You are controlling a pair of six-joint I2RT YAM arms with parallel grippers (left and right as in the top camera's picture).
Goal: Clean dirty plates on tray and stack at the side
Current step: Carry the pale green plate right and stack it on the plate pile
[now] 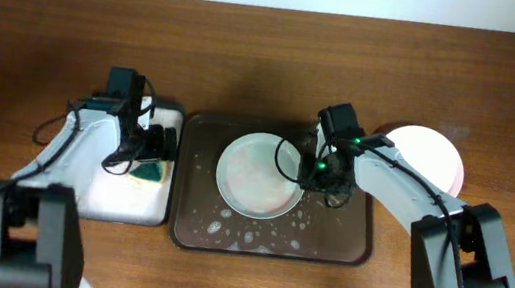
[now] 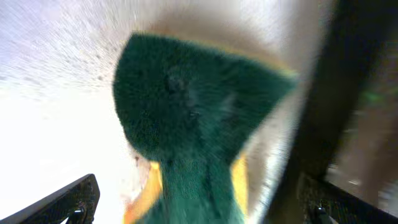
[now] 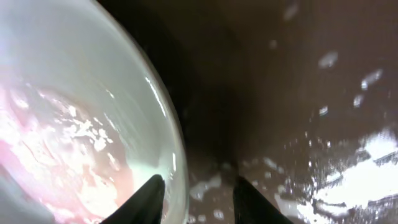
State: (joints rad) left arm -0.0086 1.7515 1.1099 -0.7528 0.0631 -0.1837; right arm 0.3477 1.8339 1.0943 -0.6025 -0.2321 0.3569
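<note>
I start at the right gripper [image 3: 199,200]. Its two dark fingers [image 3: 151,198] stand partly apart and straddle the rim of the plate [image 3: 74,124]: one tip is over the inside of the plate, the other outside it above the tray [image 3: 298,93]. The rim runs close by the inner finger, and I can see wet tray floor between the rim and the outer finger, so the jaws are not closed on the plate. Smeared pink residue and white foam flecks lie in the plate's bowl.

From overhead, the right gripper [image 1: 319,173] sits at the right edge of that plate [image 1: 253,179], which rests in the upper middle of the dark brown tray [image 1: 323,249]. Soap bubbles speckle the tray floor below the plate. A second plate [image 1: 433,154], pale with a pink tint, lies on the table [image 1: 269,65] just beyond the tray's upper right corner, partly under the right arm.

The left gripper [image 2: 196,208] view is blurred. Its fingertips show at the two lower corners, spread wide, with a green sponge [image 2: 193,106] backed in yellow between them; I see no contact with either tip. Overhead, the left gripper [image 1: 155,142] hangs over that sponge [image 1: 147,173] in the white tray [image 1: 118,200], just left of the brown one.
</note>
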